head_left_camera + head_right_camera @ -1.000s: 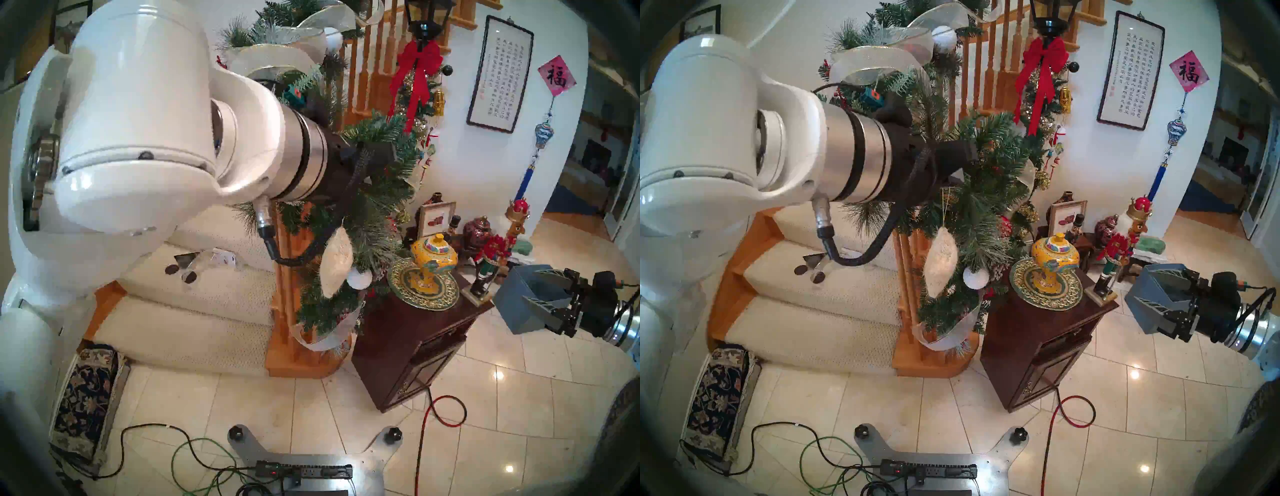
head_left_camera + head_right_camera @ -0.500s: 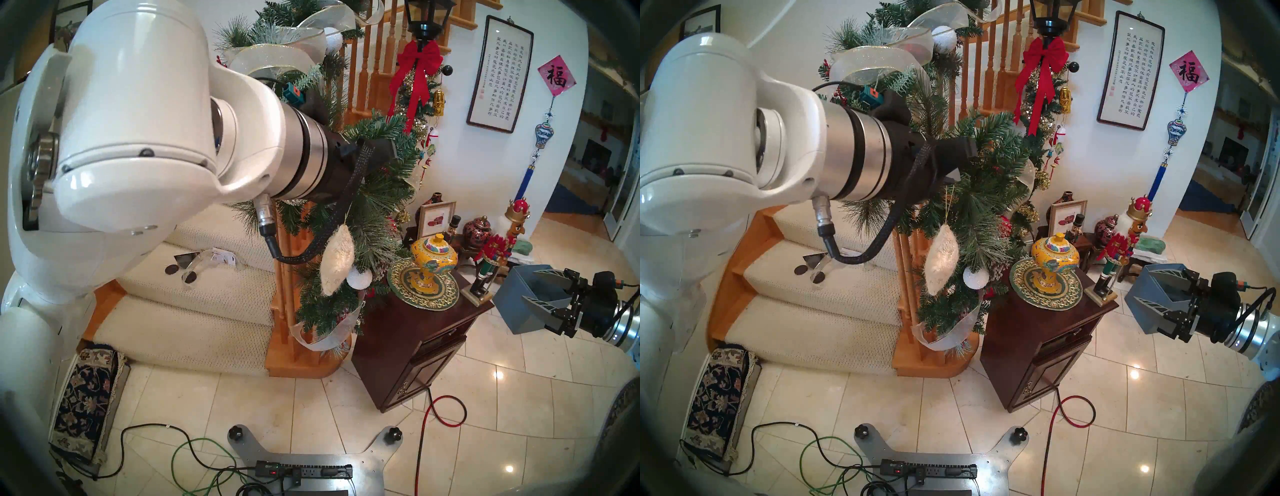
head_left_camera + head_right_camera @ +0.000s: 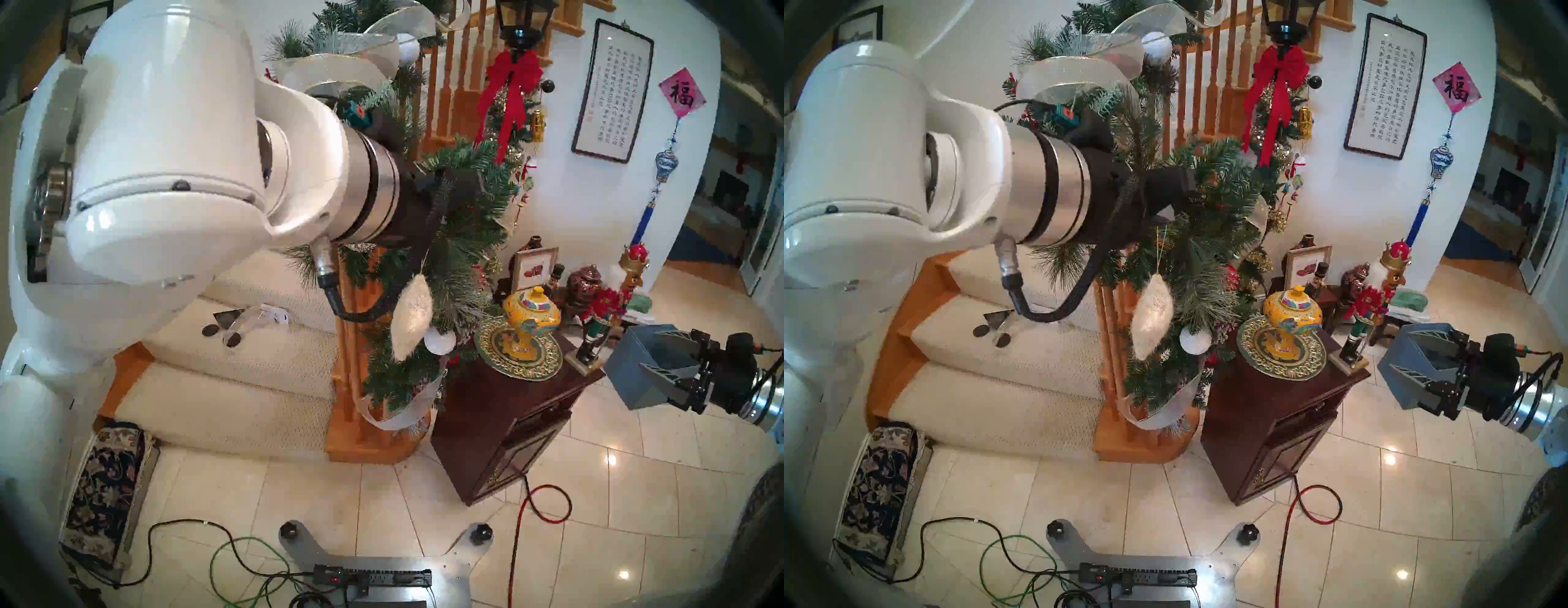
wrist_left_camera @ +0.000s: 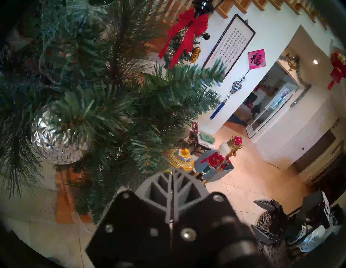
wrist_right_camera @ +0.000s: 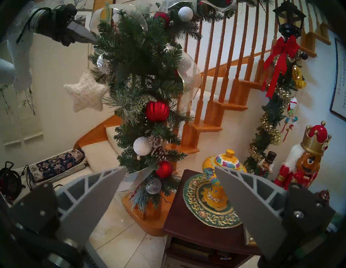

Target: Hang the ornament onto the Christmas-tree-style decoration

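Observation:
The ornament (image 5: 87,91) is a puffy white star. It hangs edge-on in the head views (image 3: 411,318) (image 3: 1152,318) by a thin gold string, against the left side of the green garland (image 3: 462,263) (image 3: 1208,254) (image 5: 138,65). My left gripper (image 5: 93,39) (image 4: 173,177) is shut, with the string running up to its underside, and its tips are pushed into the garland's branches (image 4: 112,93). In the head views the wrist and greenery hide most of it. My right gripper (image 3: 636,369) (image 3: 1407,365) (image 5: 170,168) is open and empty, low at the right, facing the garland.
A faceted silver ball (image 4: 56,134) and a white glittery ball (image 5: 142,146) hang in the garland. A dark wooden cabinet (image 3: 488,416) to its right bears a yellow jar (image 3: 530,314) and nutcrackers (image 3: 602,310). The tinsel swag with red bow (image 3: 513,93) hangs behind. Cables (image 3: 237,560) lie on the floor.
The star has swayed and turned slightly on its string. My left gripper stays at the garland with barely any motion. The right arm has not moved.

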`<action>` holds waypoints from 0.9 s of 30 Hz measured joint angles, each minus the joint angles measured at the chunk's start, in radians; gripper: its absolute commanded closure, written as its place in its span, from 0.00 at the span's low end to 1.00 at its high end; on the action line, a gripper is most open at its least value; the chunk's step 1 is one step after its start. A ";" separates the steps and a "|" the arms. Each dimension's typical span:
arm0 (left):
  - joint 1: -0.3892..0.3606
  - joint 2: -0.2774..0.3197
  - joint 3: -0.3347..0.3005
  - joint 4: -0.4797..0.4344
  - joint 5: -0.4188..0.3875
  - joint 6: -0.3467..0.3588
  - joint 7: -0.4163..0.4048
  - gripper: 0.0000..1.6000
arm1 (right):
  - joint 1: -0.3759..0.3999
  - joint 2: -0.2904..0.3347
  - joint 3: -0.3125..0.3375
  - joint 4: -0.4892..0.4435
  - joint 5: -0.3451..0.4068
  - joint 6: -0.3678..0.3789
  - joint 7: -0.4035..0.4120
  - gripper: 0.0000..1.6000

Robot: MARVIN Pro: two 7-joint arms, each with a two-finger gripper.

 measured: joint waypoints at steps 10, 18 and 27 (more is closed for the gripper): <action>-0.003 0.009 0.004 0.000 0.011 -0.011 0.000 1.00 | 0.000 0.000 0.000 0.000 0.000 0.000 0.000 0.00; -0.004 0.012 0.019 0.000 0.022 -0.017 0.000 1.00 | 0.000 0.000 0.000 0.000 -0.002 0.000 0.000 0.00; -0.008 0.006 0.066 0.000 0.041 -0.019 0.000 1.00 | 0.000 0.000 0.000 0.000 -0.002 0.000 0.000 0.00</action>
